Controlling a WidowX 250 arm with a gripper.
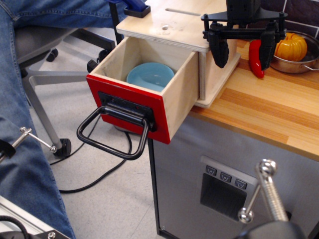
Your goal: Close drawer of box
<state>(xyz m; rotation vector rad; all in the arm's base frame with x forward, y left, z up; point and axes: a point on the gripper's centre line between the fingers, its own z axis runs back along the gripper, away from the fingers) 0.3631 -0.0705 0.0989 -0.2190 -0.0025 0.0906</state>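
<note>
The pale plywood box (174, 27) stands at the left end of the wooden counter, its flat top showing a narrow slot and a small round hole. Its drawer (144, 82) is pulled far out over the floor; it has a glossy red front panel (124, 102) and a large black looped handle (112, 134). A light blue bowl (149, 75) lies inside. My gripper (243, 47) hangs just to the right of the box, behind the drawer, with black fingers (218, 49) spread wide and empty.
A red chilli pepper (255, 60) lies on the wooden counter (269, 109) behind my right finger. A metal bowl holds an orange pumpkin (291, 46) at the far right. A grey cabinet with buttons (224, 189) is below. A person in jeans and an office chair are at the left.
</note>
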